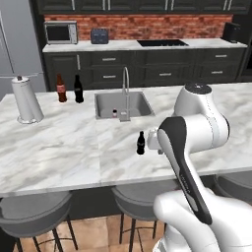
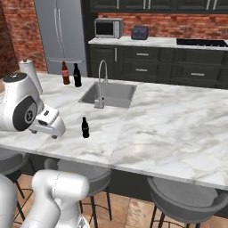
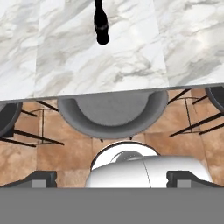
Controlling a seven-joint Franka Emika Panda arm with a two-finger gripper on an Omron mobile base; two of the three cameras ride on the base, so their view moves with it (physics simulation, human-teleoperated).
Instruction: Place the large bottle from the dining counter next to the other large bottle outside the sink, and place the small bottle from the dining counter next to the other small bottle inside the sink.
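While the hand [image 3: 112, 178] stood wide open and empty at the frame's bottom, the small bottle [image 3: 101, 24] stood upright on the bench [image 3: 131, 43] at top centre, well apart.

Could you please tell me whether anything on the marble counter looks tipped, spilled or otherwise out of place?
Nothing looks spilled or tipped. The short all-black bottle stands upright, alone near the white-grey marble counter's stool-side edge. The brown cola-style bottle and tall all-black bottle stand upright side by side left of the grey metal sink.
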